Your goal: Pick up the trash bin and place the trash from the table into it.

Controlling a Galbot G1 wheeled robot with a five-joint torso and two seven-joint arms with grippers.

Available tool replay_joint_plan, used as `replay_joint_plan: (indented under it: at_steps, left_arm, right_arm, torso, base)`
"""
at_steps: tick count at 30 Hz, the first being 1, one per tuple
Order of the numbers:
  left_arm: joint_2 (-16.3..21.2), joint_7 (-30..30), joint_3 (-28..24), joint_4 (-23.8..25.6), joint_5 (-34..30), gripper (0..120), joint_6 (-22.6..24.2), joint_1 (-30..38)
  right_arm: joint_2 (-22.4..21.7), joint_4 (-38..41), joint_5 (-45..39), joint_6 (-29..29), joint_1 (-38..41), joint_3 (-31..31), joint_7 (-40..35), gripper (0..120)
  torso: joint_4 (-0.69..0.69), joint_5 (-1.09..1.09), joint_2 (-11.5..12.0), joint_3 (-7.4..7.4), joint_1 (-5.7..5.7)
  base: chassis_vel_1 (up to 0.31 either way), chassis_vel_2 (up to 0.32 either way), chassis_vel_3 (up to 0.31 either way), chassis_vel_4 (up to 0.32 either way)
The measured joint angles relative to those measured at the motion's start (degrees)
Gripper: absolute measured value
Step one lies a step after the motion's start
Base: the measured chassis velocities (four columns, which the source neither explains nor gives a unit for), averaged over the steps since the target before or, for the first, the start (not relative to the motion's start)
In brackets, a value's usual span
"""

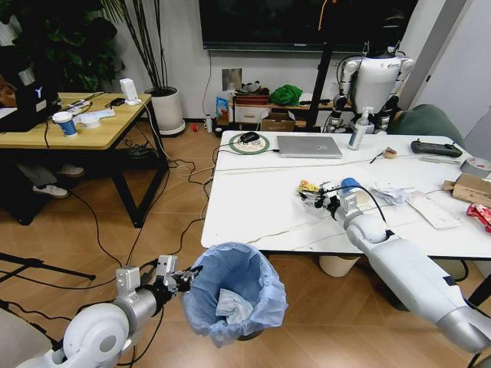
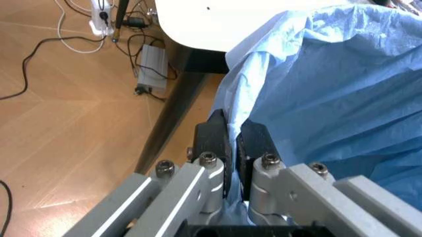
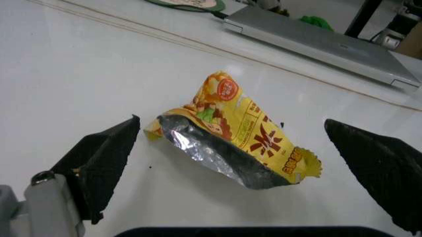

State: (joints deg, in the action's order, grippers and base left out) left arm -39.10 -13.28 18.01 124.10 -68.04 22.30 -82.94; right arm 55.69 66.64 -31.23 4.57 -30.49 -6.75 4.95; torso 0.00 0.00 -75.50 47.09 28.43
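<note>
The trash bin [image 1: 234, 295], lined with a ruffled light blue bag, hangs off the floor just in front of the table [image 1: 253, 207]; a white wrapper lies inside it. My left gripper [image 1: 182, 279] is shut on its left rim, and in the left wrist view the black fingers [image 2: 214, 140] pinch the blue bag [image 2: 329, 89]. My right gripper [image 1: 316, 196] hovers open over a yellow snack wrapper [image 1: 308, 186]. The right wrist view shows the wrapper [image 3: 237, 133] lying crumpled between the spread fingers [image 3: 105, 158]. More trash lies to the right: a blue cup [image 1: 349, 184], white wrappers [image 1: 395, 193], brown cardboard [image 1: 472, 188].
A silver laptop [image 1: 308, 146], mouse on a round pad [image 1: 249, 139], spray bottle [image 1: 359, 130], black controller [image 1: 436, 147] and grey tape roll [image 1: 477, 165] sit on the table's far side. A cream bin [image 1: 337, 264] stands under it. A wooden table [image 1: 69, 123] and floor cables lie to the left.
</note>
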Motion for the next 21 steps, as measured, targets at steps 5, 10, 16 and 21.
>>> replay_joint_plan:
  at_steps: [5, 10, 16, 21]
  left_arm:
    - [0.03, 0.0, 0.02, -0.07, -0.16, 0, -0.02, 0.03]
    - [0.07, 0.0, 0.16, -0.07, -0.16, 0, -0.05, -0.16]
    - [-0.02, 0.0, 0.2, 0.0, -0.17, 0, -0.05, -0.2]
    - [-0.2, -0.07, 0.18, 0.06, -0.11, 0, -0.06, -0.22]
  right_arm:
    - [1.25, -3.15, 0.85, -0.52, 1.17, -0.35, 0.65, 100]
    - [1.71, -4.22, 1.07, -0.75, 1.37, -0.33, 0.99, 99]
    - [1.6, -4.07, 1.1, -0.98, 1.41, -0.28, 1.17, 77]
    - [1.16, -3.33, 1.01, -0.95, 1.18, -0.28, 1.12, 59]
  torso:
    - [0.01, 0.0, 0.0, 0.0, 0.0]
    - [0.0, 0.0, 0.0, 0.0, 0.0]
    - [0.0, 0.0, 0.0, 0.0, 0.0]
    - [0.0, 0.01, 0.0, 0.0, 0.0]
  base:
    - [0.0, 0.0, 0.0, 0.0]
    - [0.0, 0.0, 0.0, 0.0]
    - [0.0, 0.0, 0.0, 0.0]
    - [0.0, 0.0, 0.0, 0.0]
